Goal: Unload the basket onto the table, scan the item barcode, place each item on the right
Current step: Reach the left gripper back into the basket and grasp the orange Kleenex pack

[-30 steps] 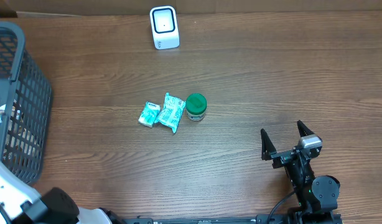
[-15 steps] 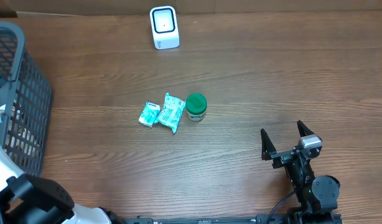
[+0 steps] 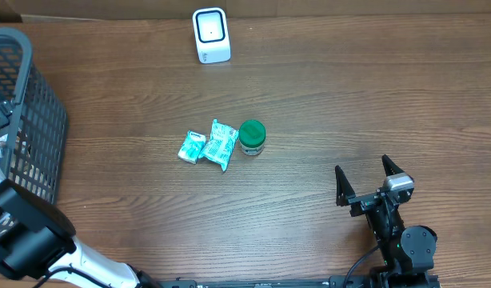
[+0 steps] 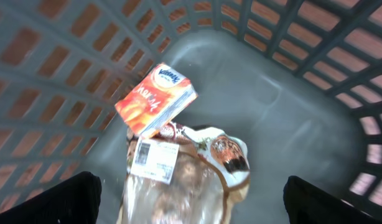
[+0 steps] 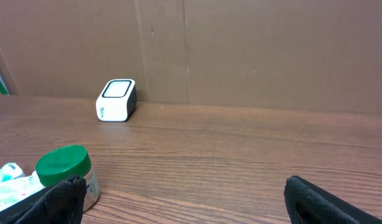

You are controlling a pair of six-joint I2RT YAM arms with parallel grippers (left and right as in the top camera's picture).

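Starting from the bench [image 3: 325, 96], with the basket [image 3: 39, 120] at its left edge. Parking the right tool [image 3: 361, 166] wide open and empty, well apart from it. Holding the left tool [image 4: 188, 180], much nearer, wide open and empty above the box [image 4: 156, 98] inside the basket. Judging this box the likely item, just ahead, long axis running diagonally. Compared with a second ago, reaching the left arm [image 3: 25, 232] further over the basket.
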